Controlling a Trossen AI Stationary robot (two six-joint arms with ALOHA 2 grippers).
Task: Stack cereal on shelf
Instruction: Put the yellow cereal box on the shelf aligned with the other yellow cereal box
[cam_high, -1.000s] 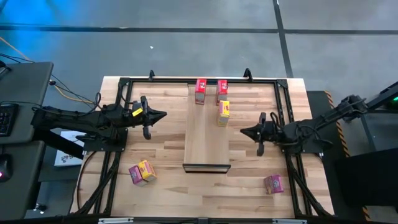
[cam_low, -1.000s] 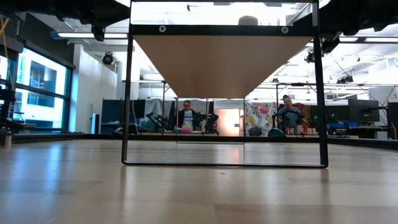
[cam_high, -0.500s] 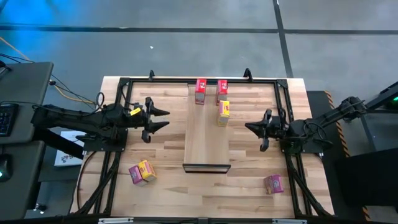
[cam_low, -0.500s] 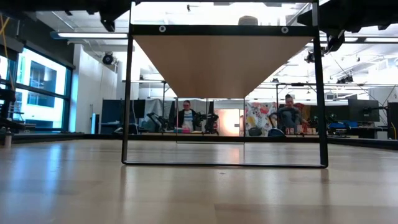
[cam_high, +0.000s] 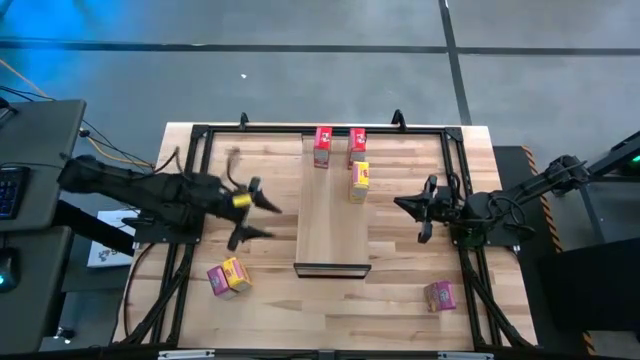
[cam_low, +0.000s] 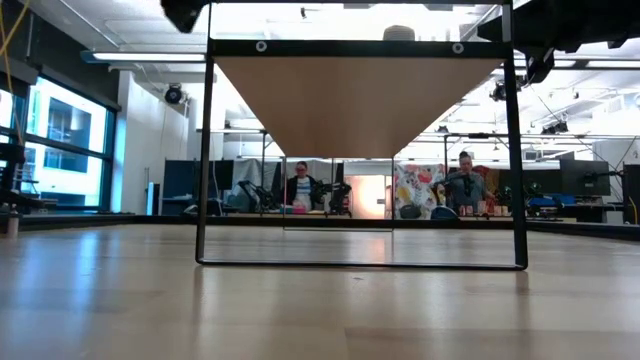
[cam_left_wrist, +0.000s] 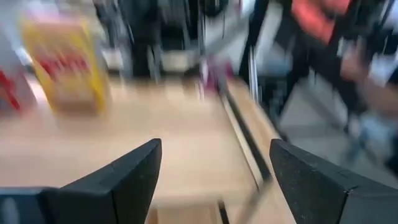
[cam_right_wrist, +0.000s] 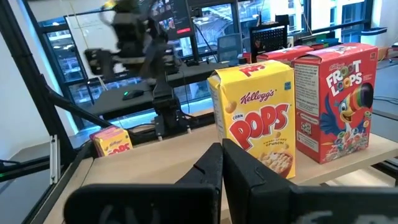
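The shelf (cam_high: 333, 215) is a long light-wood plank on a dark frame, with a dark bar at its near end. Two red cereal boxes (cam_high: 322, 146) (cam_high: 357, 146) and a yellow one (cam_high: 359, 180) stand upright on its far end. A yellow and a pink box (cam_high: 228, 277) lie together on the table at the near left, and another pink box (cam_high: 439, 295) at the near right. My left gripper (cam_high: 258, 218) hovers open left of the shelf, holding nothing. My right gripper (cam_high: 400, 206) is shut and empty right of the shelf, pointing at the yellow box (cam_right_wrist: 258, 118).
A dark tube frame (cam_high: 196, 180) runs around the tabletop's edges. In the low view the shelf's underside (cam_low: 355, 100) spans its black frame, with people seated in the room behind. Bare wood lies between each gripper and the shelf.
My left gripper has opened wide, swung toward the table's near edge and a little toward the shelf, turning as it went. My right gripper has drawn back slightly toward the table's right edge and stayed shut. No box has moved.
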